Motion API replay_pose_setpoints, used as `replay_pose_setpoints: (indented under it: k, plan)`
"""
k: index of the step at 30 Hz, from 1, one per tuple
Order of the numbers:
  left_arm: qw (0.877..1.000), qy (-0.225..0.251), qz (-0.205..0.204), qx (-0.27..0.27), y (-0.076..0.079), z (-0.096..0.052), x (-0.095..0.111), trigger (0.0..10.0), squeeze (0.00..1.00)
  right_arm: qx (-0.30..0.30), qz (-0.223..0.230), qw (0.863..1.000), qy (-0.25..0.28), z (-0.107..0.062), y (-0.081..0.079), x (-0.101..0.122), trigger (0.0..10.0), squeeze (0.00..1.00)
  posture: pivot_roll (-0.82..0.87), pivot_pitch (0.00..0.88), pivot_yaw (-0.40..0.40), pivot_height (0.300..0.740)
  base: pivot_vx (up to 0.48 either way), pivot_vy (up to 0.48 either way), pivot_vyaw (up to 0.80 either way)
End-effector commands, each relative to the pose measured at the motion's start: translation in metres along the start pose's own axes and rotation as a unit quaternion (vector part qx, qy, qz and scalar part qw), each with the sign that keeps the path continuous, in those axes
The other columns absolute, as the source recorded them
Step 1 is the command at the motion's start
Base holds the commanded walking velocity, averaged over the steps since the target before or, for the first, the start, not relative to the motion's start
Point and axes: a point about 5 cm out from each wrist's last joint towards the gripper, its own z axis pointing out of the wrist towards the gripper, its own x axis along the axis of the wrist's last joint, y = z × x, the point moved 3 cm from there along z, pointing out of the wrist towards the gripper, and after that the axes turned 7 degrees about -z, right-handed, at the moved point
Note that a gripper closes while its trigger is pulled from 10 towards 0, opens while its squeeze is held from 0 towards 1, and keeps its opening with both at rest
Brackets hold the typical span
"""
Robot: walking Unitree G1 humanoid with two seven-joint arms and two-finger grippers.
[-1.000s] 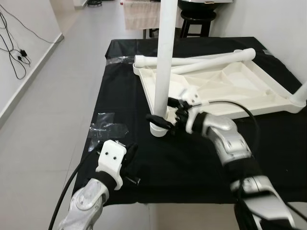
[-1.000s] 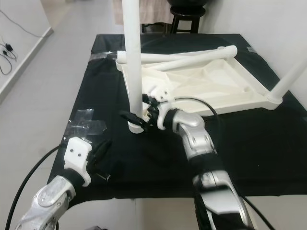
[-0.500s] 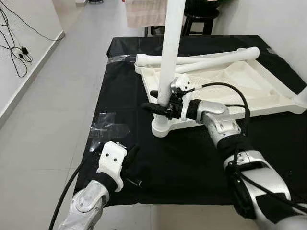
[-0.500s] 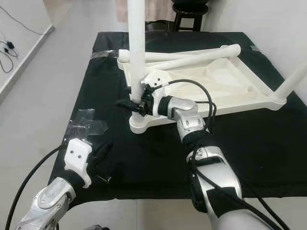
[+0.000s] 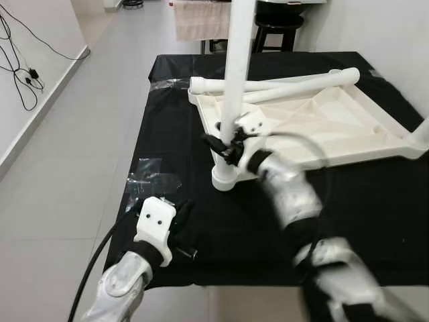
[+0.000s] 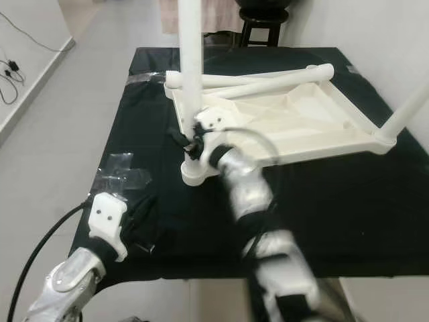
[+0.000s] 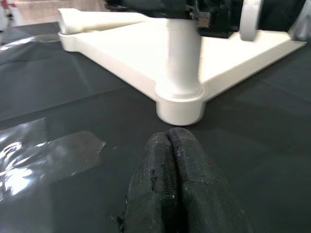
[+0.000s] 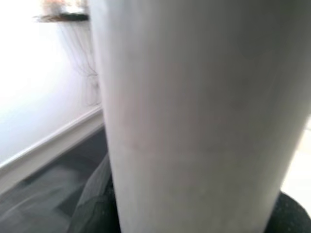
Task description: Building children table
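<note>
The white table top lies upside down on a black-covered table. One white leg stands upright in the near corner socket. My right gripper is shut on this leg a little above the socket; in the right wrist view the leg sits between dark fingers. The right arm is blurred. My left gripper rests shut on the cloth near the front left edge, short of the socket, with its fingers pressed together.
Two loose white legs lie across the far side of the table top. Another leg rises at its right corner. Clear tape is stuck on the cloth at left. A dark stool stands behind the table. Cables hang on the wall at left.
My right gripper has stayed at about the same height on the leg, and its arm has swung and is now blurred. The left gripper has stayed put.
</note>
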Motion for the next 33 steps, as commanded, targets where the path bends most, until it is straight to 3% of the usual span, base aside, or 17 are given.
replay_pose_setpoints:
  k: [1, 2, 7, 8, 11, 12, 16, 17, 18, 19, 20, 22, 27, 33]
  plan:
    - [1.000, -0.003, -0.004, 0.006, -0.004, -0.001, -0.002, 10.0, 0.00, -0.016, -0.011, 0.993, -0.114, -0.025, -0.008, -0.052, 0.0, 0.00, 0.08, 0.153, -0.014, 0.740, 0.000, 0.000, 0.00]
    - [1.000, -0.003, -0.003, 0.005, -0.004, -0.001, -0.003, 10.0, 0.00, 0.026, -0.027, 0.995, -0.097, -0.027, -0.024, -0.047, 0.0, 0.00, 0.08, 0.153, -0.014, 0.740, 0.000, 0.000, 0.00]
    - [1.000, -0.003, -0.006, -0.003, -0.004, 0.004, -0.003, 10.0, 0.00, 0.027, -0.032, 0.994, -0.100, -0.007, -0.012, -0.044, 0.0, 0.00, 0.08, 0.129, -0.025, 0.740, 0.000, 0.000, 0.00]
    - [1.000, -0.002, -0.006, 0.001, -0.005, 0.004, -0.003, 10.0, 0.00, 0.023, -0.025, 0.994, -0.107, -0.007, -0.012, -0.045, 10.0, 0.00, 0.08, 0.129, -0.020, 0.740, 0.000, 0.000, 0.00]
    - [1.000, 0.000, -0.006, 0.005, -0.006, 0.004, -0.003, 10.0, 0.00, 0.034, 0.002, 0.995, -0.093, -0.007, -0.017, -0.040, 10.0, 0.00, 0.08, 0.126, -0.019, 0.740, 0.000, 0.000, 0.00]
    - [1.000, 0.000, -0.006, 0.006, -0.006, 0.005, -0.003, 10.0, 0.00, 0.044, 0.009, 0.995, -0.086, -0.009, -0.022, -0.036, 10.0, 1.00, 0.08, 0.126, -0.019, 0.740, 0.000, 0.000, 0.00]
    - [1.000, -0.002, -0.006, 0.002, -0.007, 0.005, -0.003, 10.0, 0.00, 0.067, 0.021, 0.996, -0.049, -0.017, -0.023, -0.021, 10.0, 1.00, 0.08, 0.127, -0.017, 0.740, 0.000, 0.000, 0.00]
    - [1.000, -0.003, -0.007, 0.002, -0.007, 0.005, -0.003, 10.0, 0.00, 0.071, 0.032, 0.997, -0.031, -0.027, -0.017, -0.013, 10.0, 0.68, 0.07, 0.127, -0.015, 0.740, 0.000, 0.000, 0.00]
    - [1.000, -0.003, -0.007, 0.002, -0.007, 0.005, -0.003, 10.0, 0.00, 0.071, 0.032, 0.997, -0.031, -0.027, -0.017, -0.013, 10.0, 0.68, 0.07, 0.127, -0.015, 0.740, 0.000, 0.000, 0.00]
    - [1.000, -0.003, -0.007, 0.002, -0.008, 0.005, -0.003, 10.0, 0.00, 0.073, 0.038, 0.996, -0.024, -0.031, -0.013, -0.011, 10.0, 0.38, 0.07, 0.127, -0.015, 0.740, 0.000, 0.000, 0.00]
    - [1.000, -0.003, -0.009, 0.004, -0.009, 0.004, -0.003, 10.0, 0.00, 0.072, 0.039, 0.997, -0.016, -0.038, -0.008, -0.010, 10.0, 0.00, 0.07, 0.129, -0.015, 0.740, 0.000, 0.000, 0.00]
    - [1.000, -0.004, -0.010, 0.006, -0.010, 0.004, -0.004, 10.0, 0.00, 0.072, 0.038, 0.997, -0.010, -0.042, -0.004, -0.010, 10.0, 0.00, 0.07, 0.129, -0.015, 0.740, 0.000, 0.000, 0.00]
    - [0.999, -0.003, -0.026, 0.041, -0.020, 0.003, -0.005, 10.0, 0.00, 0.067, 0.037, 0.997, -0.015, -0.075, 0.010, -0.023, 10.0, 0.00, 0.05, 0.123, -0.010, 0.740, 0.000, 0.000, 0.00]
    - [0.997, -0.002, -0.033, 0.067, -0.028, 0.002, -0.005, 10.0, 0.00, 0.044, 0.037, 0.998, -0.033, -0.093, 0.019, -0.033, 10.0, 0.00, 0.05, 0.116, -0.011, 0.740, 0.000, 0.000, 0.00]
